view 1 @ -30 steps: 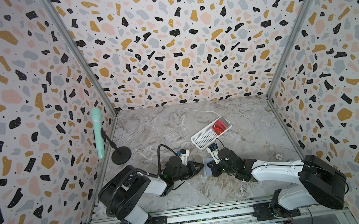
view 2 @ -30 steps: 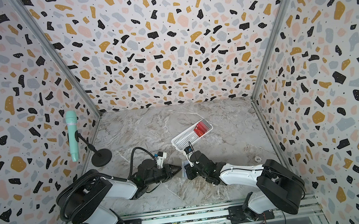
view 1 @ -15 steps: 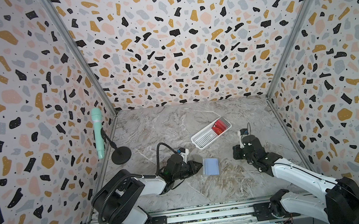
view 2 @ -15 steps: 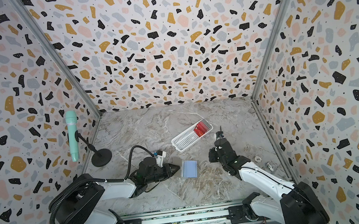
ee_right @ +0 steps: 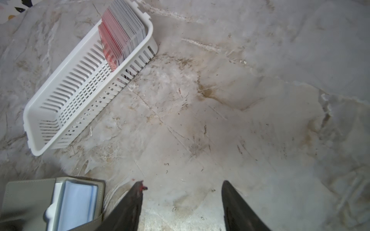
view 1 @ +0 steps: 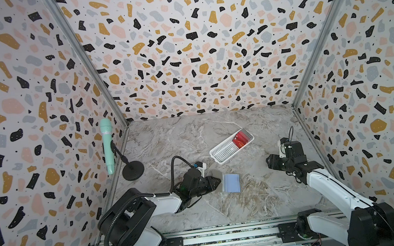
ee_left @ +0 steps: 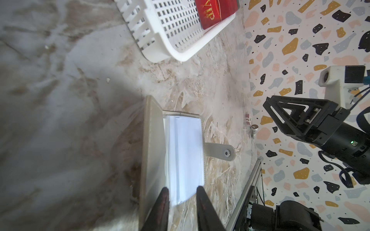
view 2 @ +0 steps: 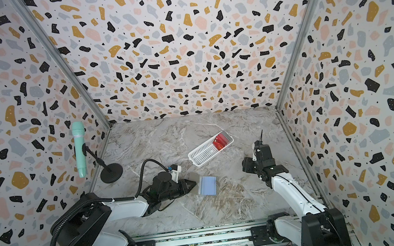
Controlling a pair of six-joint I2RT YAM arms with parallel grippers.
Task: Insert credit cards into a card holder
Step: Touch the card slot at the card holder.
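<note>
The left arm lies low and stretched along the table [view 1: 217,131]. The left gripper [ee_left: 181,190] is barely parted and pinches the near edge of the open holder [ee_left: 184,150]. The right arm is bent and raised, with the right gripper [ee_right: 182,184] tilted down, jaws wide and empty. The holder lies off to one side of them, and the cards [ee_right: 122,30] stand in the basket [ee_right: 40,112] ahead, well apart.
</note>
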